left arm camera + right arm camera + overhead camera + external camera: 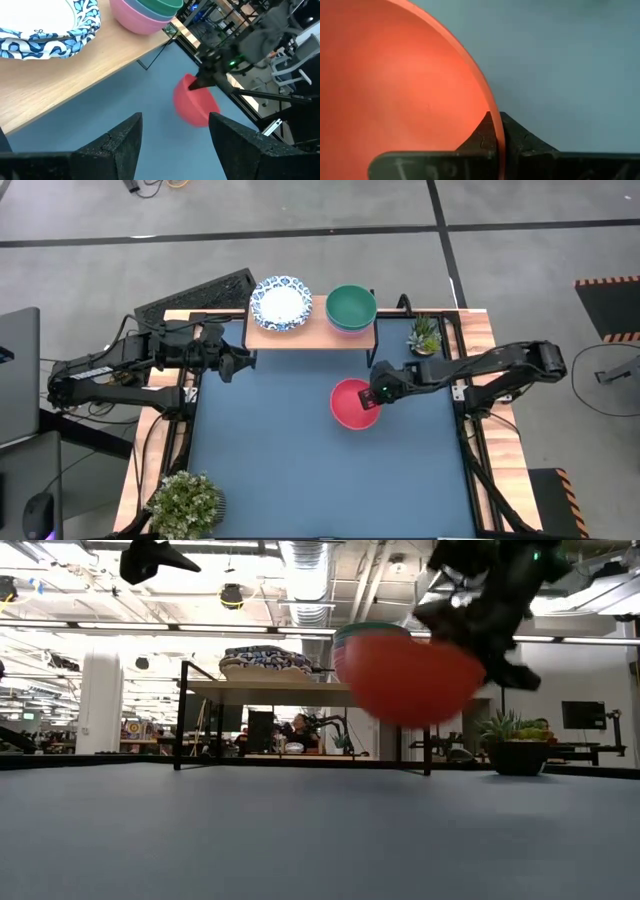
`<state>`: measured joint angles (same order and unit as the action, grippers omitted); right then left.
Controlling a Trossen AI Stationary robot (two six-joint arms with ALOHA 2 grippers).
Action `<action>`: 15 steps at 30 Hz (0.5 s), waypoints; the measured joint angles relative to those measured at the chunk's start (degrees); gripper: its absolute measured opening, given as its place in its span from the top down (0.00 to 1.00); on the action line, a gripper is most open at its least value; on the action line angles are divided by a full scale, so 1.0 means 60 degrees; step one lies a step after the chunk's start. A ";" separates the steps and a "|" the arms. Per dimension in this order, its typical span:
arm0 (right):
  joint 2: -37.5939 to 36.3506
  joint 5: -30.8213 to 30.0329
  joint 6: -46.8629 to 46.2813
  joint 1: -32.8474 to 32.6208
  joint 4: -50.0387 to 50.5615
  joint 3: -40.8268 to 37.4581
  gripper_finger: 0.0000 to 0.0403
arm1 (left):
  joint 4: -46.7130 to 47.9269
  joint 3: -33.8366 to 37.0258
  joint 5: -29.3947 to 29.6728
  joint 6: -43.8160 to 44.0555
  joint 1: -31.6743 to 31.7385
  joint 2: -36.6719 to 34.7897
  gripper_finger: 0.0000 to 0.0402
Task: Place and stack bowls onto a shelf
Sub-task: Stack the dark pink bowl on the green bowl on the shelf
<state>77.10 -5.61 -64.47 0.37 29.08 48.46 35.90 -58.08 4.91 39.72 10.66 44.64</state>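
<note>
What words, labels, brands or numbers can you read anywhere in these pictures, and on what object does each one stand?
None can be read.
The red bowl, the patterned plate and the shelf carry no writing.
Posters far behind the table in the low view are too small and blurred to read.

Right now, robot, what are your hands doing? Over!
Right tool shut on red bowl rim, bowl lifted off the table. Left tool open, waiting by the shelf. Green bowl stack ahead, path clear.
</note>
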 joint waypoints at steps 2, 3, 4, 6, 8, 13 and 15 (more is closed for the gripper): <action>-0.0295 0.0111 0.0004 -0.0012 0.0182 0.0309 0.94 | 0.0043 0.0000 -0.0002 0.0006 0.0000 0.0000 0.47; -0.0456 0.0207 0.0028 -0.0016 0.0254 0.0460 0.94 | 0.0090 0.0000 -0.0002 0.0007 0.0000 0.0000 0.47; -0.0618 0.0277 0.0072 -0.0015 0.0288 0.0647 0.94 | 0.0128 0.0000 -0.0003 0.0011 0.0000 0.0000 0.47; -0.0888 0.0370 0.0190 -0.0011 0.0334 0.1068 0.94 | 0.0124 0.0000 -0.0004 0.0011 0.0000 0.0000 0.47; -0.1145 0.0431 0.0432 0.0006 0.0330 0.1563 0.94 | 0.0124 0.0000 -0.0004 0.0015 0.0000 -0.0001 0.47; -0.1454 0.0387 0.1319 0.0149 0.0409 0.2970 0.94 | 0.0120 0.0000 -0.0009 0.0005 0.0000 -0.0004 0.47; -0.1460 0.0220 0.1707 0.0303 0.0403 0.3508 0.94 | 0.0120 0.0000 -0.0028 -0.0051 0.0000 -0.0004 0.47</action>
<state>68.35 -4.29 -54.22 2.18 31.50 69.51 36.62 -58.08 4.74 39.42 10.66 44.62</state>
